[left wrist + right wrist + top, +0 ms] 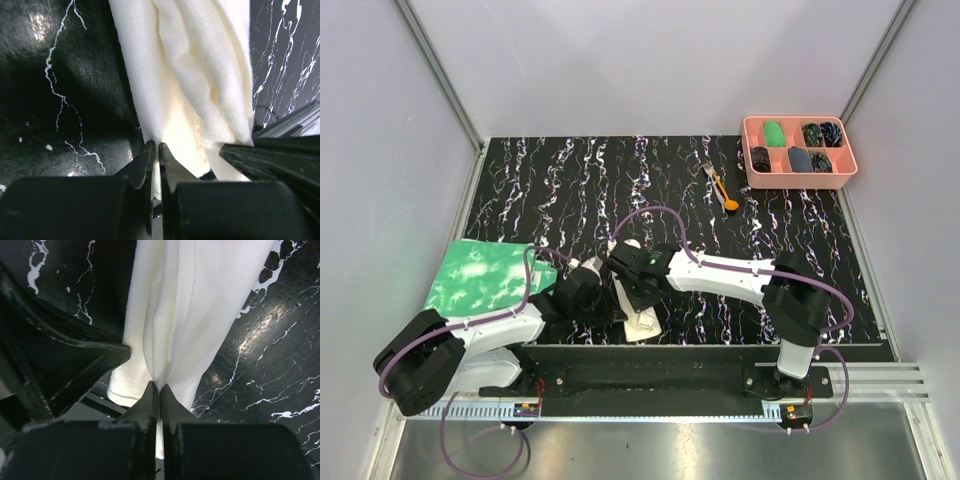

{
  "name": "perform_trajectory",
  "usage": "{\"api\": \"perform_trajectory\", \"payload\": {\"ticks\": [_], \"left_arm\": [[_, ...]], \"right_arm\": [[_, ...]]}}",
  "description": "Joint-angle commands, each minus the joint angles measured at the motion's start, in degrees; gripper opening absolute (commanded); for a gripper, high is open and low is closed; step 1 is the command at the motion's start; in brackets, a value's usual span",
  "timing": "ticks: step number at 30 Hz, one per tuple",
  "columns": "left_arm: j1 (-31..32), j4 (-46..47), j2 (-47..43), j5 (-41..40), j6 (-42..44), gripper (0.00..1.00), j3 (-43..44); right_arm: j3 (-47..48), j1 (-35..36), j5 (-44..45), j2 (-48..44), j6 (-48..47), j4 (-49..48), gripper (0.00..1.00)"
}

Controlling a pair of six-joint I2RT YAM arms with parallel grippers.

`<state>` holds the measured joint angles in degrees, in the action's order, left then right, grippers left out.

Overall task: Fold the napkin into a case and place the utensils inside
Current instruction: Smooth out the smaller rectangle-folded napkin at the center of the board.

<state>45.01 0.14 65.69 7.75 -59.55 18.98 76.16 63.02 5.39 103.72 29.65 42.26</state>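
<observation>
Left wrist view shows the left fingers (pixel 144 162) pinched shut on the napkin (pixel 190 75) edge. The right fingers (pixel 148 402) pinch it too, likely so both can pull a fold flat. Both arms bend low and meet just above the counter (pixel 570 190), and the utensils (pixel 720 187) lie far beyond the fingers.

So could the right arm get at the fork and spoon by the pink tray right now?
Probably not yet: the right arm's fingers are pinched shut on the napkin. The fork and spoon lie unobstructed beside the pink tray, so it must let go first.
</observation>
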Motion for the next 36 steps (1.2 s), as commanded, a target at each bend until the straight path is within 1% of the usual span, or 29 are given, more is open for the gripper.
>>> {"api": "perform_trajectory", "payload": {"ticks": [1,4,7,13,17,18,23,26,27,28,29,30,31,33,34,35,36], "left_arm": [[0.9,3.9,0.5,-0.4,-1.3,0.04,-0.4],[1.4,3.9,0.1,-0.9,-1.6,0.02,-0.5],[1.7,3.6,-1.3,-1.6,-2.0,0.02,-1.1],[1.7,2.6,-3.3,-2.3,-2.5,0.04,-2.8],[1.7,2.1,-5.7,-2.6,-2.7,0.09,-4.1],[1.7,1.1,-6.3,-2.9,-2.6,0.12,-4.1],[1.0,-7.9,-13.1,-7.4,0.2,0.23,-1.9],[-1.4,-10.9,-16.0,-7.6,2.2,0.26,1.0],[-3.5,-10.8,-16.2,-7.1,2.9,0.27,1.9],[-4.7,-10.0,-15.7,-6.0,3.5,0.27,2.3],[-6.2,-8.2,-15.0,-3.2,4.1,0.27,2.5],[-8.8,-7.2,-14.0,-1.8,4.4,0.26,3.4],[-9.8,-6.0,-11.6,-0.6,4.5,0.26,3.8],[-11.3,-1.0,-8.8,3.0,5.0,0.25,4.7],[-11.6,-0.3,-5.2,4.2,5.1,0.24,5.2],[-11.9,2.3,-3.4,5.9,5.7,0.21,5.9],[-12.0,3.0,-1.6,6.6,5.9,0.19,7.5]], "right_arm": [[2.6,0.6,-3.3,-0.4,2.3,-2.1,0.00],[0.0,0.5,-5.2,-0.5,5.5,-8.2,0.00],[-3.0,0.6,-7.8,-0.1,7.8,-12.2,0.00],[-8.0,0.6,-7.1,-0.3,9.6,-17.0,0.00],[-10.8,0.3,-7.2,0.8,10.1,-20.2,0.00],[-11.6,0.1,-7.4,1.0,10.2,-20.7,0.00],[-13.8,-0.4,-7.8,1.7,10.5,-23.2,0.00],[-14.7,-0.8,-8.2,1.2,10.6,-24.1,0.00],[-15.1,-0.8,-8.4,1.0,10.6,-24.2,0.00],[-15.3,-0.9,-8.3,0.9,10.7,-24.4,0.00],[-15.4,-1.0,-8.3,0.7,10.8,-24.5,0.01],[-15.6,-1.0,-8.3,0.3,10.8,-24.8,0.01],[-15.7,-1.1,-8.3,0.3,10.8,-24.8,0.01],[-15.7,-1.1,-8.5,0.3,10.8,-24.9,0.02],[-15.7,-1.1,-8.6,0.2,10.9,-25.0,0.03],[-15.6,-1.1,-8.6,0.1,10.9,-25.1,0.04],[-15.4,-1.1,-8.8,0.2,10.8,-25.1,0.04]]}}
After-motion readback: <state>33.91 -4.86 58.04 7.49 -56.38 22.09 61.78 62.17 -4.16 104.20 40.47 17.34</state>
